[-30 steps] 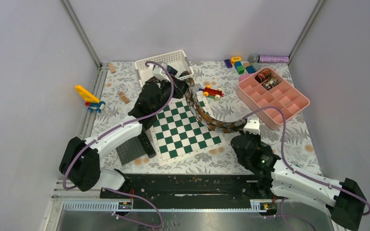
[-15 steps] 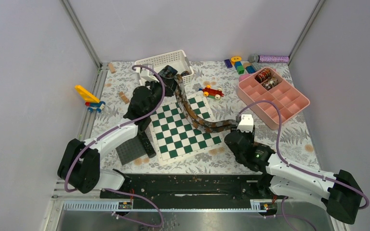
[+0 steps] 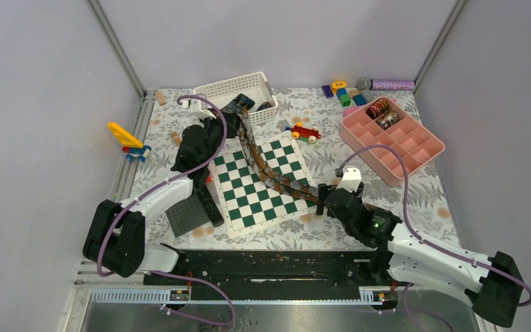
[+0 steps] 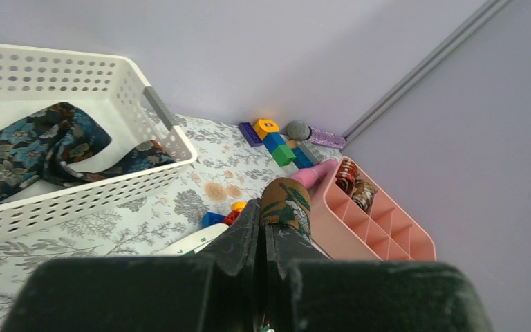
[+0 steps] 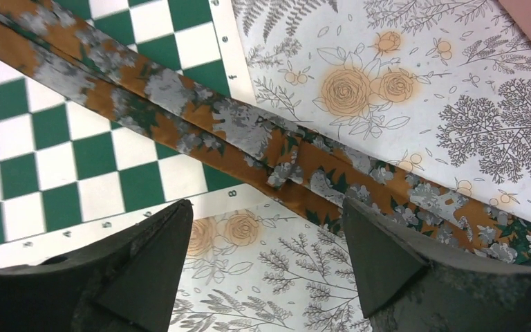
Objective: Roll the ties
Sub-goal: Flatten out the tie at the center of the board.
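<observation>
A long brown-rust patterned tie [image 3: 269,176] runs diagonally over the chessboard [image 3: 249,200], from the white basket to the right arm. My left gripper [image 3: 229,119] is shut on its far end, and a fold of brown fabric [image 4: 287,204] bulges out past the closed fingers [image 4: 249,228]. My right gripper [image 5: 266,207] is open just above the tie's near end [image 5: 249,135], with tie fabric and tablecloth showing between its fingertips. A dark blue floral tie [image 4: 41,145] lies in the basket [image 4: 166,131]. Rolled ties [image 3: 380,111] sit in the pink tray [image 3: 415,149].
A toy car [image 3: 305,131] lies behind the chessboard. Coloured blocks [image 3: 342,93] and a purple microphone [image 3: 390,84] are at the back right. A yellow toy [image 3: 128,138] is at the left. A dark flat plate [image 3: 188,216] lies beside the board's near left.
My right gripper opened and let go of the tie's near end. My left gripper drew the far end leftwards, so the tie now lies straighter across the board.
</observation>
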`<action>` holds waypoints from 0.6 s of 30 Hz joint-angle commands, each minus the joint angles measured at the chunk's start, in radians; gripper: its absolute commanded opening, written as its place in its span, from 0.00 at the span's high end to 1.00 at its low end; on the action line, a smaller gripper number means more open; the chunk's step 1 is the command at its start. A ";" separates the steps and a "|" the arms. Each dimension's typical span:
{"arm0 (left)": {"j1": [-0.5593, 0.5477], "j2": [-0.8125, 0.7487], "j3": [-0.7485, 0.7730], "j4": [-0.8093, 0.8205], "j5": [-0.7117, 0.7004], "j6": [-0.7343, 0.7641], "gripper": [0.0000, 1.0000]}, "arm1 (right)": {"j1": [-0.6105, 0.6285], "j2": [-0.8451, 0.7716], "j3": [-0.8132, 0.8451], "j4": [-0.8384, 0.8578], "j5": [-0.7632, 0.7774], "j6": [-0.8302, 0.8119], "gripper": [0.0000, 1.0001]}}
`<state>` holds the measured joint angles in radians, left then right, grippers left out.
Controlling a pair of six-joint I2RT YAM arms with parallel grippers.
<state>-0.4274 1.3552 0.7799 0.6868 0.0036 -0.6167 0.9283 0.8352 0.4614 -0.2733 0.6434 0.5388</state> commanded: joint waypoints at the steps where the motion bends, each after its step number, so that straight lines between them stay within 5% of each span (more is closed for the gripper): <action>1: 0.037 -0.027 -0.012 0.085 -0.008 -0.019 1.00 | -0.002 -0.082 0.058 -0.037 0.016 0.088 0.14; 6: 0.047 -0.018 -0.034 0.094 -0.009 -0.022 1.00 | -0.002 -0.067 0.095 0.004 0.012 0.052 0.28; 11: 0.049 -0.004 -0.054 0.106 -0.009 -0.026 1.00 | -0.003 0.056 0.200 -0.169 0.017 0.245 0.39; 15: 0.052 -0.003 -0.062 0.106 0.020 -0.028 1.00 | -0.018 0.112 0.214 -0.238 0.028 0.396 0.59; 18: 0.052 -0.005 -0.062 0.097 0.022 -0.023 1.00 | -0.079 0.161 0.221 -0.248 -0.026 0.418 0.59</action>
<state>-0.3828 1.3567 0.7219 0.7128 0.0128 -0.6373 0.9138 0.9493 0.6441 -0.4458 0.6346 0.8291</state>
